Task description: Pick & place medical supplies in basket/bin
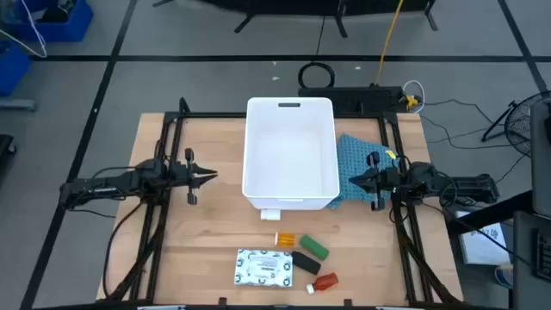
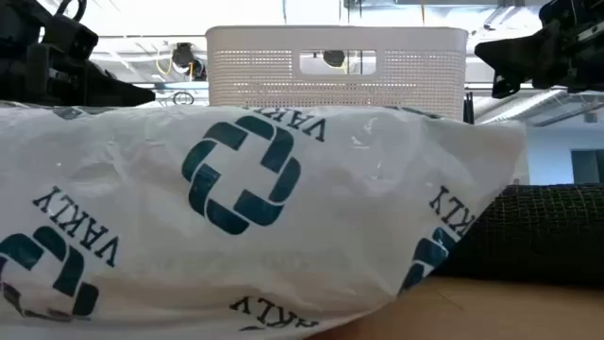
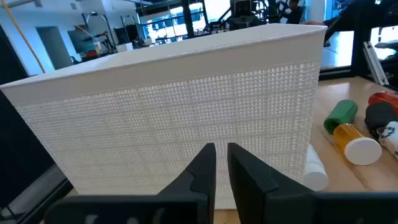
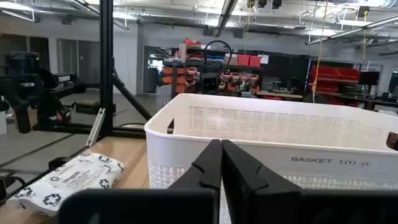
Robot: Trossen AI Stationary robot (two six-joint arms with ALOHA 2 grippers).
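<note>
The white tub (image 1: 288, 155) stands at the table's middle, and it also shows in the low view (image 2: 337, 66). Near the table's near edge lie the white printed packet (image 1: 264, 267), the orange-and-white vial (image 1: 286, 238), the green block (image 1: 313, 247), the black block (image 1: 305, 262) and the red white-capped bottle (image 1: 324, 281). My left gripper (image 1: 209, 176) hovers slightly open and empty just left of the tub, facing its wall (image 3: 186, 106). My right gripper (image 1: 349, 179) hovers shut and empty just right of the tub, over the blue patterned cloth (image 1: 357, 159).
A small white object (image 1: 270, 214) lies at the foot of the tub's near wall. In the low view the packet (image 2: 236, 217) fills the foreground, with the black block (image 2: 547, 231) beside it. Black frame rails run along both table sides.
</note>
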